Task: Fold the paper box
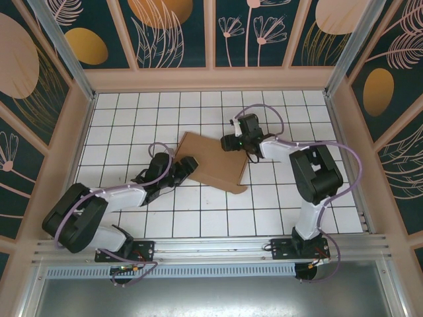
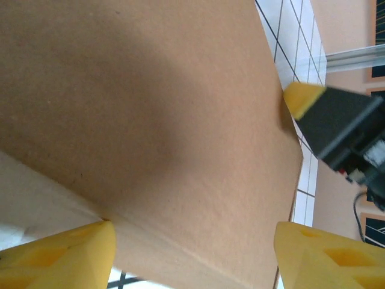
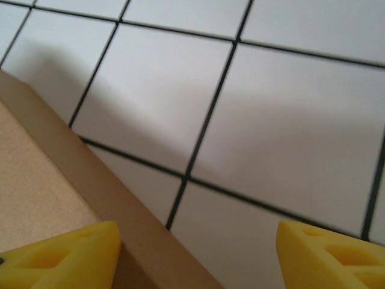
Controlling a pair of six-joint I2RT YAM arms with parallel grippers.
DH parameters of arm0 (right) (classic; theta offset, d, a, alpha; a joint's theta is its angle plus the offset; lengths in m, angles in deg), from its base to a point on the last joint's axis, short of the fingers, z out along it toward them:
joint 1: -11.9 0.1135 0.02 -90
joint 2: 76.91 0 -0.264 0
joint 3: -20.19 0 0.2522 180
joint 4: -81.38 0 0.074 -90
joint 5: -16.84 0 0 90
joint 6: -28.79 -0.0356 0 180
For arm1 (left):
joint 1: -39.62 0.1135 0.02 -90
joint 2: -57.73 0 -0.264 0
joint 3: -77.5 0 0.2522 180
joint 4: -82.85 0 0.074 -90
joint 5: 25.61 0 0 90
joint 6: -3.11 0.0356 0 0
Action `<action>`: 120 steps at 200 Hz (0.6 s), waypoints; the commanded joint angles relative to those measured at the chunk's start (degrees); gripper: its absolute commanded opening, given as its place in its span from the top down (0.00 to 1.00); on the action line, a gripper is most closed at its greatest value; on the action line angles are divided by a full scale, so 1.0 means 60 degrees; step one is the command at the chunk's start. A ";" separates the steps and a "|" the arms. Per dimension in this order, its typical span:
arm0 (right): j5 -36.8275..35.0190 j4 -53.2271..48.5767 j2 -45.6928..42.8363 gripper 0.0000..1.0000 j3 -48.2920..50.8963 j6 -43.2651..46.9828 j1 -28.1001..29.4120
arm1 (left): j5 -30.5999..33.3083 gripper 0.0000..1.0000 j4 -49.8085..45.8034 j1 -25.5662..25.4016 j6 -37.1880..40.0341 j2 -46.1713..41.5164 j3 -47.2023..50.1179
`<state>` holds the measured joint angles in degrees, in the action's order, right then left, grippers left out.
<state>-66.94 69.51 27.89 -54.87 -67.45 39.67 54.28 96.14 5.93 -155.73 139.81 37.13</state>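
Observation:
The paper box [image 1: 215, 162] is plain brown cardboard lying flat and slanted in the middle of the tiled table. My left gripper [image 1: 186, 165] sits at the box's left corner. In the left wrist view its yellow fingertips [image 2: 60, 256] stand wide apart and open over the brown face [image 2: 150, 120], near a crease. My right gripper [image 1: 233, 140] is at the box's far right edge. In the right wrist view it [image 3: 198, 259] is open, with the box's raised edge [image 3: 90, 174] beside its left finger and bare tile between the jaws.
The white tiled table [image 1: 277, 211] is fenced by tan walls [image 1: 211, 78] at the back and both sides. An aluminium rail [image 1: 218, 247] carrying both arm bases runs along the near edge. One yellow fingertip [image 2: 304, 96] of the right gripper shows past the box's corner.

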 commanded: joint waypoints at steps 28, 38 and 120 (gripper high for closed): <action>0.1195 -0.0679 -0.1107 0.30 0.1514 -0.1462 0.0017 | -0.0337 0.30 0.0395 0.0297 -0.0229 0.0743 -0.0019; 0.1521 -0.0667 -0.1220 0.31 0.1715 -0.1700 0.0019 | -0.0282 0.30 0.0236 0.0343 -0.0092 0.0652 0.0036; 0.2724 -0.0111 -0.1522 0.43 0.3363 -0.2428 0.0323 | -0.0543 0.29 -0.1401 0.0872 0.1603 0.0329 0.0063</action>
<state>-50.61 73.82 16.85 -37.30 -81.90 40.15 52.86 91.09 10.91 -150.28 142.41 37.15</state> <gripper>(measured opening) 0.617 0.713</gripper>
